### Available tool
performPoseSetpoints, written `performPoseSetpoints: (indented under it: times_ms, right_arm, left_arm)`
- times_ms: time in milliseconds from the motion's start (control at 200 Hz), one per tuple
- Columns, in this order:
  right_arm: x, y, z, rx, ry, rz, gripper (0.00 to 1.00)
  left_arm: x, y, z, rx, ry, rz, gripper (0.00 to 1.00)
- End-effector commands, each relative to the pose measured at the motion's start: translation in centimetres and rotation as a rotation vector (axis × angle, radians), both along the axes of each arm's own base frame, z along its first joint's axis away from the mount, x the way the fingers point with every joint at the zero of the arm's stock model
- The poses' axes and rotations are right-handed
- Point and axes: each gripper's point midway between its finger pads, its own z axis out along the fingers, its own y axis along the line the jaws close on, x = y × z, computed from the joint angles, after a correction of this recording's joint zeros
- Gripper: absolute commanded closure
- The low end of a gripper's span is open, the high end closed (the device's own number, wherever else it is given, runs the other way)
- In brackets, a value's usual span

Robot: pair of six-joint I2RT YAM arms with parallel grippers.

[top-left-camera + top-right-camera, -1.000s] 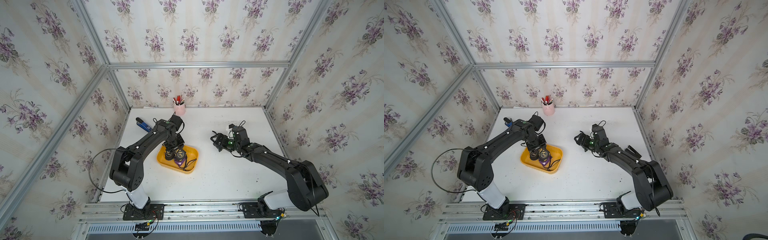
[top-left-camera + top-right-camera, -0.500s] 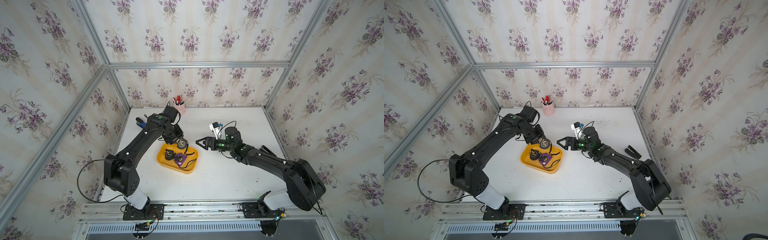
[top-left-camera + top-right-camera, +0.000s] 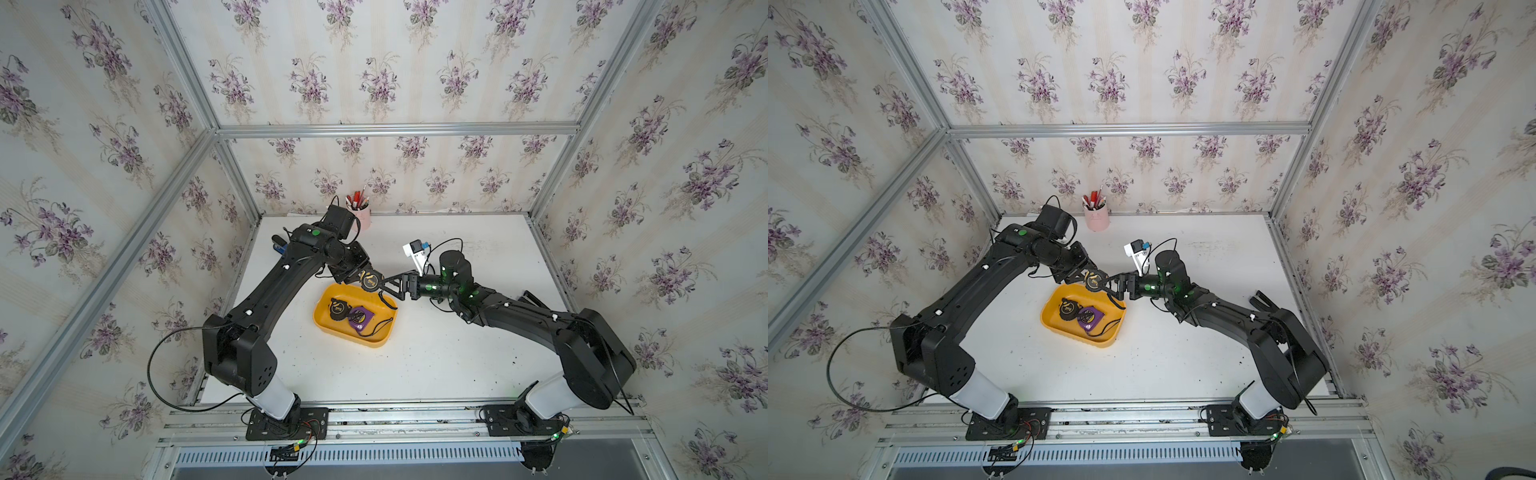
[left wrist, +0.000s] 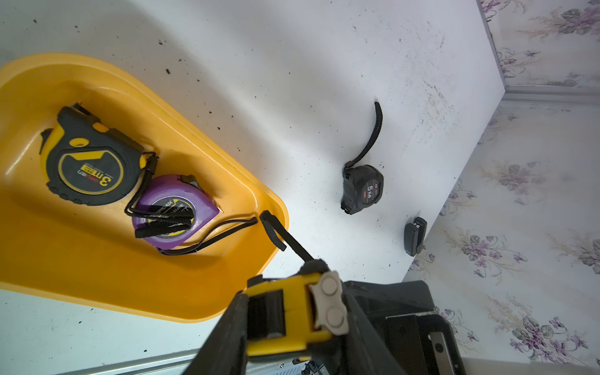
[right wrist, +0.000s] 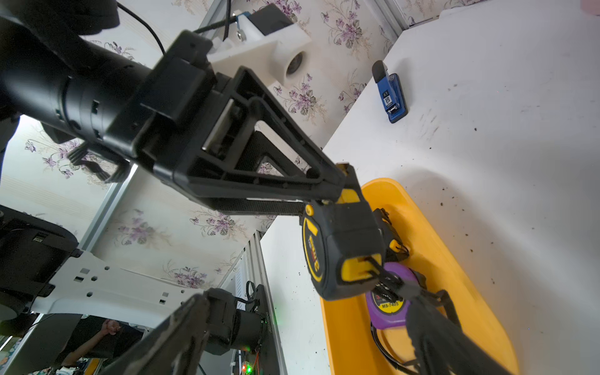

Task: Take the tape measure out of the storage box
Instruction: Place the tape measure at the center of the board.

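glossy, smooth yellow plastic storage box (image 4: 81, 259). over its rim, a tape measure (image 5: 344, 246) cased in matt black rubber with yellow plastic trim and a woven cloth strap (image 4: 292, 243). under the box, a matt white table (image 4: 324, 81), speckled with grit.

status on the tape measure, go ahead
left jaws shut on tape measure, held above storage box rim. right jaws open, close beside it. purple tape and another in box, nothing blocking.

Left gripper (image 3: 1089, 276) clamped on tape measure (image 3: 1095, 281) over storage box (image 3: 1075, 332) 12 o'clock rim. Right gripper (image 3: 1115, 287), jaws spread, at its 3 o'clock. Black tape (image 3: 1070, 309), purple tape (image 3: 1089, 316) inside box. Pen cup (image 3: 1097, 218) farther toward 12 o'clock.
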Motion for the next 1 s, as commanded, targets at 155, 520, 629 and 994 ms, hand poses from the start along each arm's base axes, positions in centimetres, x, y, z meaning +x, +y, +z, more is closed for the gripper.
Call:
performPoseSetpoints:
  times_ms: [155,520,629,994]
  right_arm:
    - [1.0,1.1,1.1,0.029,-0.062,0.019,0.04]
    - [1.5,1.9,0.7,0.031,-0.053,0.027,0.12]
    - [1.4,2.3,0.6,0.029,-0.048,0.037,0.17]
    - [0.6,3.9,0.2,0.026,-0.036,0.077,0.37]
  left_arm:
    - [0.0,-0.6,1.5,-0.058,-0.033,0.003,0.56]
    - [-0.1,-0.7,2.1,-0.074,-0.048,0.007,0.56]
    - [-0.1,-0.8,1.8,-0.078,-0.044,0.008,0.56]
    - [0.1,-0.9,1.9,-0.090,-0.053,0.013,0.56]
